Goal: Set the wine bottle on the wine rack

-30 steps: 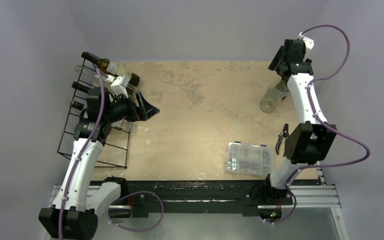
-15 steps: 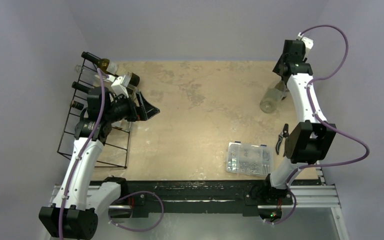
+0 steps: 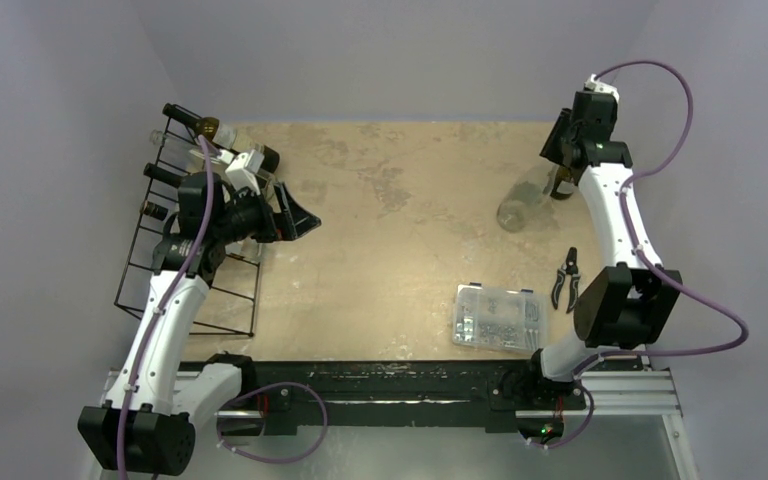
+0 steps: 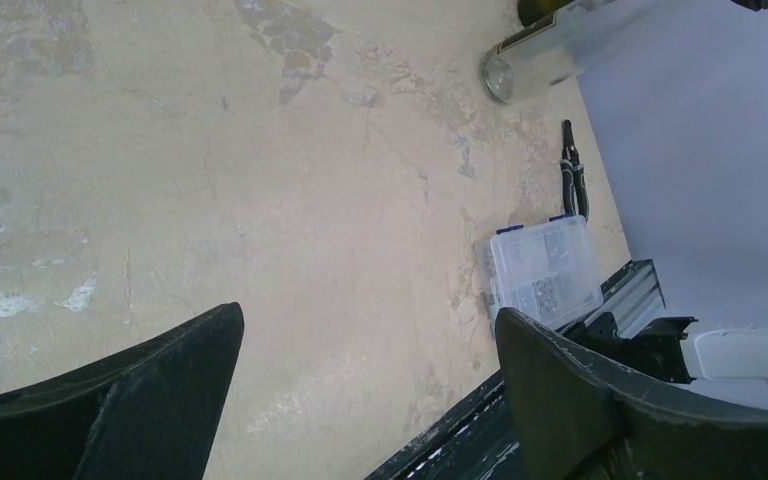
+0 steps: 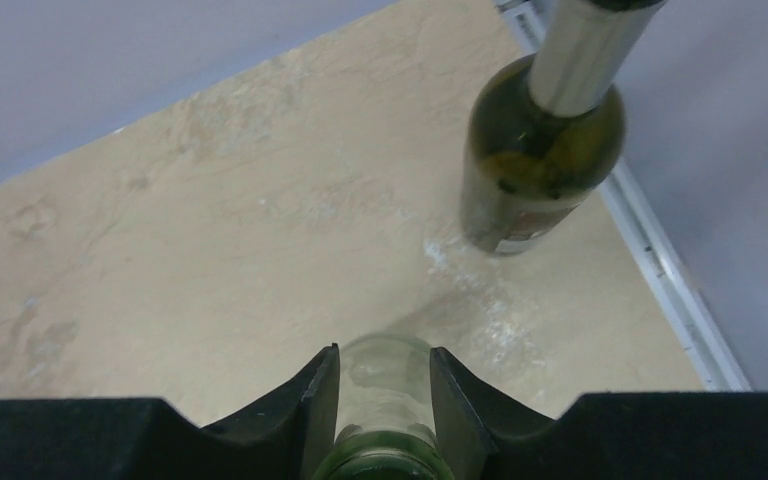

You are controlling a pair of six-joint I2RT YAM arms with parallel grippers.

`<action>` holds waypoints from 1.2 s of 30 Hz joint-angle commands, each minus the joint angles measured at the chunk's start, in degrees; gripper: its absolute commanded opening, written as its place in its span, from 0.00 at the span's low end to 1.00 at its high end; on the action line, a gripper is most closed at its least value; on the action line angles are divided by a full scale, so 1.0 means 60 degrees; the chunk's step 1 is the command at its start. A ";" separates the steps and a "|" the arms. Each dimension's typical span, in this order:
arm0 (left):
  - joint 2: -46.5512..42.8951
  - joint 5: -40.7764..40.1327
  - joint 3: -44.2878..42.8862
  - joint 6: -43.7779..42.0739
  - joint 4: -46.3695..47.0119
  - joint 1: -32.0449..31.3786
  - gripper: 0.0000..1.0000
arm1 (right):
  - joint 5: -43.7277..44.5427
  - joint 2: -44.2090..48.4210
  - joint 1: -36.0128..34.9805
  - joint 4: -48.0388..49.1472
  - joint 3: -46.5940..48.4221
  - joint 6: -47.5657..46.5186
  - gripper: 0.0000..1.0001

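My right gripper (image 3: pixel 558 168) (image 5: pixel 385 350) is shut on the neck of a clear wine bottle (image 3: pixel 518 205) (image 5: pixel 385 395) at the table's far right. The bottle hangs tilted, its base pointing left and toward the table's middle; the left wrist view shows it as the wine bottle (image 4: pixel 532 48). The black wire wine rack (image 3: pixel 186 300) stands at the far left with several bottles (image 3: pixel 216 130) lying in it. My left gripper (image 3: pixel 300 215) (image 4: pixel 370 320) hovers open just right of the rack, with nothing between its fingers.
A dark green bottle (image 5: pixel 540 165) with a silver neck stands just beyond the held one, close to the table's right edge. A clear plastic box (image 3: pixel 500 316) (image 4: pixel 545 270) of small parts and black hand pruners (image 3: pixel 564 275) (image 4: pixel 572 165) lie at the near right.
The right gripper has shut on the bottle's neck. The bottle's base has swung left, and the right arm's elbow has dropped toward the near edge. The left arm has barely moved.
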State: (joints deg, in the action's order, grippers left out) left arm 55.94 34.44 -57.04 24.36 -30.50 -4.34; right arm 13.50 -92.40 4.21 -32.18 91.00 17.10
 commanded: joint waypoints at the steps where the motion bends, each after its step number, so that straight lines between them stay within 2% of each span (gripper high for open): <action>1: 0.0097 -0.0001 -0.0229 -0.0126 0.0239 -0.0071 0.97 | -0.2139 0.1401 -0.0079 0.1153 -0.0223 0.0401 0.08; 5: 0.0216 0.0017 -0.0228 -0.0132 0.0237 -0.0082 0.96 | -0.3552 0.1984 -0.0160 0.1455 -0.0695 0.0585 0.01; 13: 0.0579 0.0088 -0.0225 -0.0128 0.0236 -0.0125 0.92 | -0.6556 0.2641 -0.0592 0.2193 -0.1820 0.1554 0.00; 21: 0.0930 0.0200 -0.0164 -0.0255 0.0335 -0.0434 0.94 | -0.7955 0.3240 -0.2169 0.3589 -0.3254 0.2943 0.00; 28: 0.1213 0.0459 -0.0003 0.0028 0.0615 -0.1302 0.95 | -0.8964 0.3954 -0.2315 0.4218 -0.4383 0.3599 0.00; 30: 0.1238 0.0607 0.0118 0.0260 0.0872 -0.1461 0.99 | -0.9197 0.4139 -0.2327 0.4451 -0.4693 0.3726 0.00; 36: 0.1376 0.0539 -0.0057 0.0673 0.1057 -0.2190 1.00 | -0.9668 0.4069 -0.2365 0.4158 -0.4987 0.3421 0.00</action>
State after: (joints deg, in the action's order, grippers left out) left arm 63.94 36.49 -56.34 26.44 -27.44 -15.00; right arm -36.49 -69.97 -10.07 -15.00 60.18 32.99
